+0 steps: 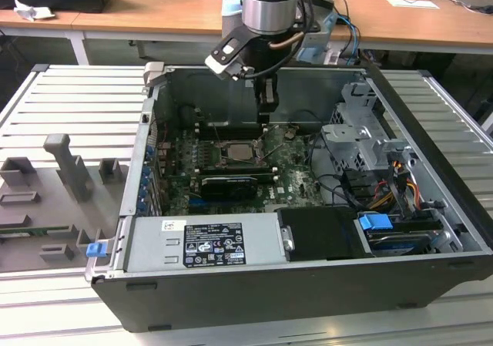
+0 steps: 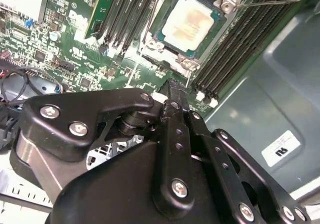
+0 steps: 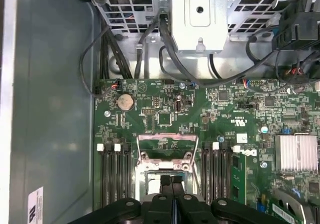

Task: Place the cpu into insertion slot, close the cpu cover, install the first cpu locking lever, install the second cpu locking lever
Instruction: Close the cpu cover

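Note:
The cpu (image 2: pixel 189 24), a pale square chip, lies flat in the insertion slot (image 2: pixel 159 33) on the green motherboard. The cpu cover (image 3: pixel 165 143), a thin metal frame with a cut-out middle, stands swung open at the socket's edge in the first wrist view. A thin wire lever (image 2: pixel 265 3) sticks out from a socket corner, unlatched. My gripper (image 3: pixel 171 180) hangs just above the socket with its black fingers (image 2: pixel 172 92) pressed together and nothing between them. In the exterior view the gripper (image 1: pixel 266 115) is inside the open computer case, a little behind the socket (image 1: pixel 218 155).
Black memory slots (image 3: pixel 116 174) run along both sides of the socket. A long black graphics card (image 1: pixel 223 186) lies in front of it. A metal drive cage (image 1: pixel 358 138) with cables fills the exterior view's right. The power supply (image 1: pixel 204 246) sits at the case front.

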{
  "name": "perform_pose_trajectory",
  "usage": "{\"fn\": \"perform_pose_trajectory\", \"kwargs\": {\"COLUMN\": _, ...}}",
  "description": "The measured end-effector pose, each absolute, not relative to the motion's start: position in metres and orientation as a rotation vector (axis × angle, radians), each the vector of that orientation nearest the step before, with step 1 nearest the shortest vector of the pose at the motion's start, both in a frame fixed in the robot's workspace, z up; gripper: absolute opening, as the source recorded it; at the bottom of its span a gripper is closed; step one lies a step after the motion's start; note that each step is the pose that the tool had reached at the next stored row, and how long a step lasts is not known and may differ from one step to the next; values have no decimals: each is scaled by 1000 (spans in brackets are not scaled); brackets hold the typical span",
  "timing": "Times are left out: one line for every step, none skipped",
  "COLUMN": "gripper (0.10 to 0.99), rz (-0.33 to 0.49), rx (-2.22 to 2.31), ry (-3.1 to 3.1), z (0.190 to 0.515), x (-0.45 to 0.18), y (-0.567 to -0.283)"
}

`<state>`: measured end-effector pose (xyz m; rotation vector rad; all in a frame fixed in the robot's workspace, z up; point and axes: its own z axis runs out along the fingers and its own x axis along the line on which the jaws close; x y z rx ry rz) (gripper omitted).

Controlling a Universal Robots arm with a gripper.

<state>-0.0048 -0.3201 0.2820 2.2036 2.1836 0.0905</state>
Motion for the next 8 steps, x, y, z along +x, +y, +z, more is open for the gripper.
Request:
{"fn": "perform_pose_trajectory", "kwargs": {"gripper": 106, "rz": 90, "rx": 2201, "ry": 2187, "z": 278, "x": -2, "y": -320}}
{"fn": "perform_pose_trajectory", "kwargs": {"gripper": 106, "rz": 88, "rx": 2201, "ry": 2189, "z": 275, "x": 2, "y": -320}}
{"fn": "perform_pose_trajectory", "kwargs": {"gripper": 106, "rz": 87, "rx": 2201, "ry": 2190, "z": 273, "x": 5, "y": -320}}
{"fn": "perform_pose_trajectory", "kwargs": {"gripper": 106, "rz": 87, "rx": 2200, "ry": 2191, "z": 271, "x": 6, "y": -320}}
{"fn": "perform_pose_trajectory", "kwargs": {"gripper": 106, "rz": 87, "rx": 2200, "ry": 2191, "z": 270, "x": 7, "y": -320}}
{"fn": "perform_pose_trajectory", "kwargs": {"gripper": 106, "rz": 85, "rx": 2195, "ry": 2197, "z": 269, "x": 10, "y": -320}}
{"fn": "perform_pose_trajectory", "kwargs": {"gripper": 106, "rz": 74, "rx": 2197, "ry": 2207, "z": 269, "x": 18, "y": -320}}
{"fn": "perform_pose_trajectory", "kwargs": {"gripper": 106, "rz": 70, "rx": 2195, "ry": 2213, "z": 268, "x": 24, "y": -320}}
